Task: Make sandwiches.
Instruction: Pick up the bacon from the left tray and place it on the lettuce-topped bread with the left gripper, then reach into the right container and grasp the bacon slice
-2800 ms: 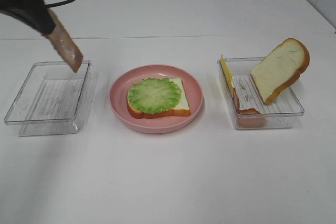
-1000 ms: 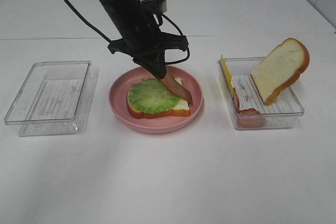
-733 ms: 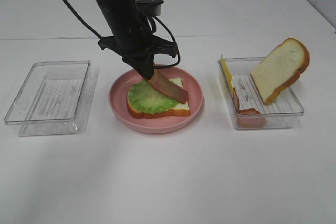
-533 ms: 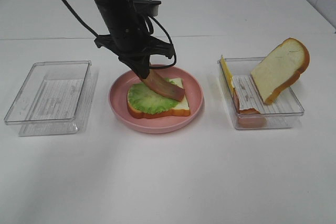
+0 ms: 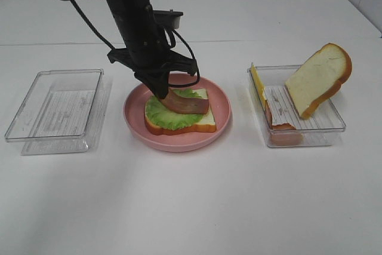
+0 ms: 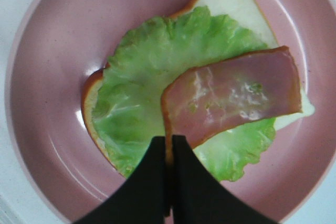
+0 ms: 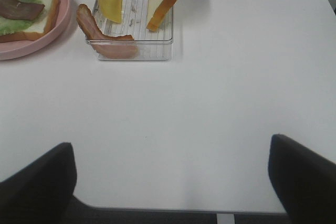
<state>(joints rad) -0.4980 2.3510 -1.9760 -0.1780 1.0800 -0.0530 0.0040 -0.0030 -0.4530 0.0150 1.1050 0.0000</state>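
Note:
On the pink plate (image 5: 132, 117) lies a white bread slice (image 5: 206, 122) covered by ruffled green lettuce (image 5: 160, 116). My left gripper (image 5: 161, 91) hangs over the plate's back left part, shut on one end of a reddish-brown meat strip (image 5: 190, 105). The strip lies almost flat across the lettuce. The left wrist view shows the shut fingertips (image 6: 157, 153) pinching the meat strip (image 6: 231, 98) at its edge over the lettuce (image 6: 142, 77). My right gripper (image 7: 169, 145) is open, holds nothing, and sits near the table's front edge, away from the food.
At the right, a clear tray (image 5: 334, 125) holds a leaning bread slice (image 5: 319, 79), a yellow cheese slice (image 5: 258, 85) and another meat strip (image 5: 280, 131). An empty clear tray (image 5: 57, 111) stands left of the plate. The left arm's cable loops over the plate's back rim.
The left gripper has moved right and down over the plate. The meat strip has gone from hanging steeply to lying nearly flat on the lettuce. The right arm has not moved.

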